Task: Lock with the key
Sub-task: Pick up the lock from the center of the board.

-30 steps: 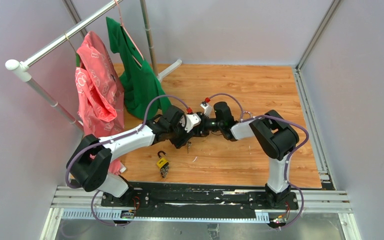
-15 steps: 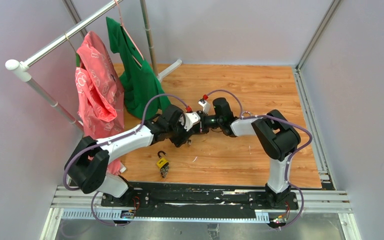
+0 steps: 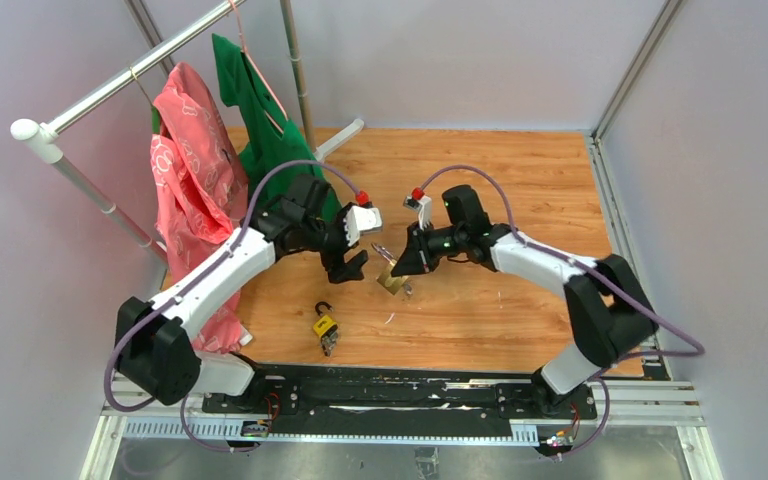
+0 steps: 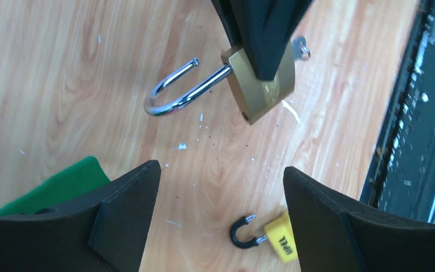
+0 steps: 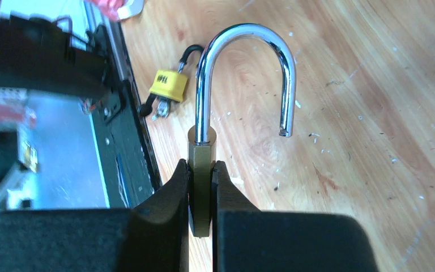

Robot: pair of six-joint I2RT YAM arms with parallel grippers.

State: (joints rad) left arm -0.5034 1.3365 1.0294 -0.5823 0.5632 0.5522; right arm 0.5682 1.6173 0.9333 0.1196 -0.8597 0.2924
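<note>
Brass padlock (image 3: 392, 278), its steel shackle swung open, is clamped by the body between the closed fingers of the right gripper (image 5: 201, 173), just below centre in the overhead view, over the wooden table (image 3: 520, 180). A small silver key (image 4: 301, 49) shows at the padlock's far edge, near the top of the left wrist view. The left gripper (image 4: 221, 170) hangs released to the left of the padlock, jaws wide, holding nothing. Lower left of centre, a yellow padlock (image 3: 325, 325) lies on the boards.

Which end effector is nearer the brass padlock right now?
Right. The right end effector is shut on the body of the brass padlock. The left end effector is open and apart from it, on its left side in the top view.
</note>
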